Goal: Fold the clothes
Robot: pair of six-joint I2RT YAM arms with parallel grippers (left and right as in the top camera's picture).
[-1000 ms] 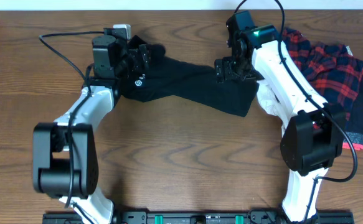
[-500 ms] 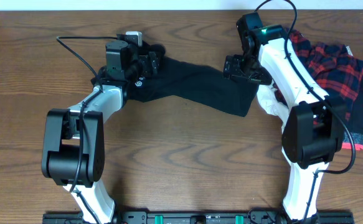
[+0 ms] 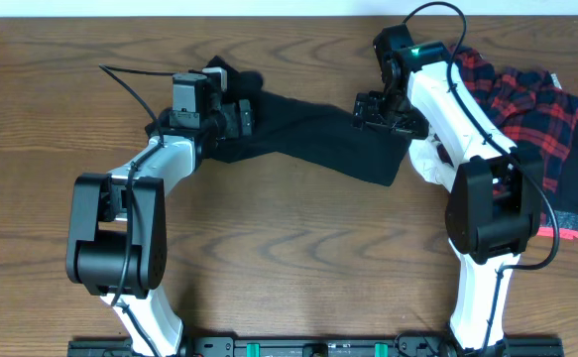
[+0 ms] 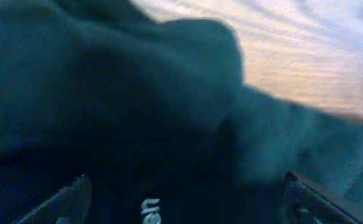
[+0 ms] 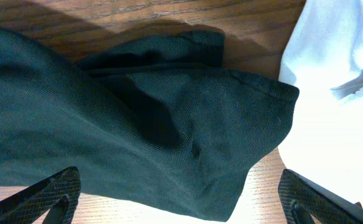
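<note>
Left pincer (image 3: 237,115) came down since a second ago, now over left end of black shirt (image 3: 318,134). Fingers spread wide, pinching nothing; white logo (image 4: 150,210) between them. Right pincer (image 3: 376,111) over shirt's right end, spread wide too. Shirt lies stretched on bench (image 3: 289,248). White cloth (image 3: 425,159), plaid cloth (image 3: 526,109) right of shirt.
</note>
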